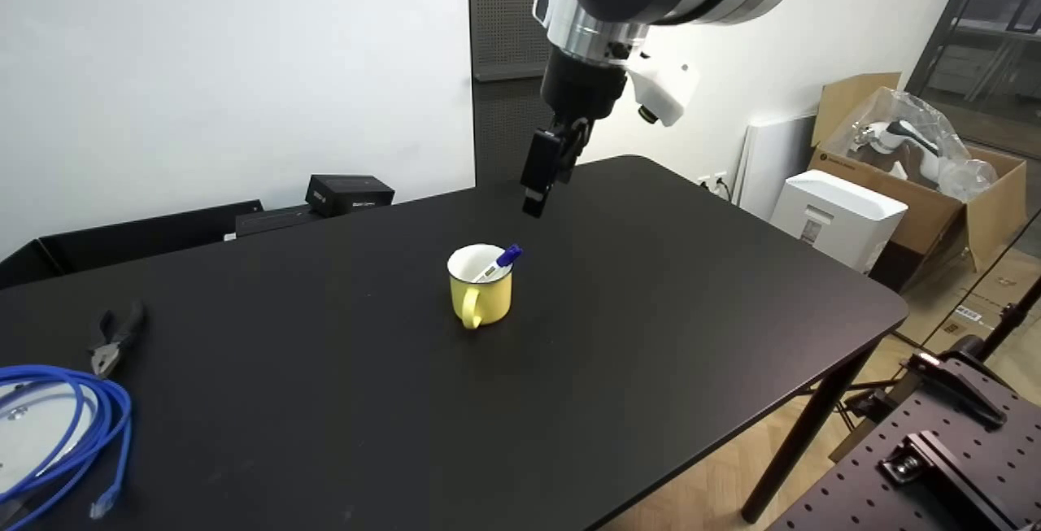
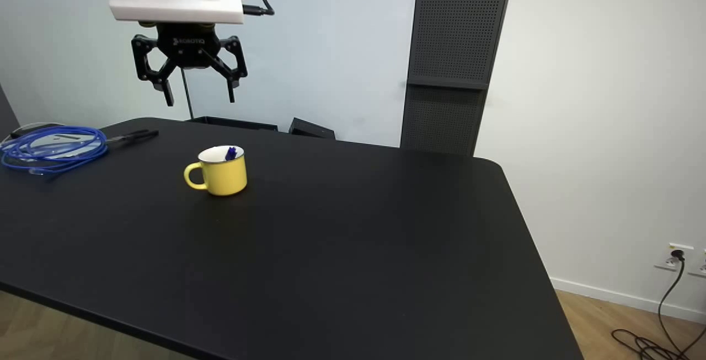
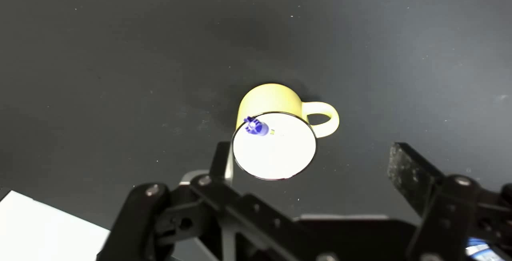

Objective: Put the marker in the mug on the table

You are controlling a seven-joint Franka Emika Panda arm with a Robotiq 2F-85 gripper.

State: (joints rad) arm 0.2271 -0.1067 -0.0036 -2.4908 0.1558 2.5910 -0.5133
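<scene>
The yellow mug (image 1: 490,306) stands upright on the black table (image 1: 325,409); it also shows in an exterior view (image 2: 225,178) and the wrist view (image 3: 271,98). The marker (image 1: 499,263) leans inside the mug, its blue end sticking up over the rim. Its blue end also shows in an exterior view (image 2: 230,154) and the wrist view (image 3: 258,127). Its lower part is hidden in the mug. My gripper (image 2: 201,102) is open and empty, well above the table and apart from the mug. In the wrist view, its spread fingers (image 3: 310,151) show with nothing between them.
A coiled blue cable (image 1: 102,433) lies at one end of the table, with pliers (image 1: 116,342) beside it. Black boxes (image 1: 351,194) stand at the wall behind the table. A white box (image 1: 838,218) and an open cardboard box (image 1: 919,198) stand beyond the table.
</scene>
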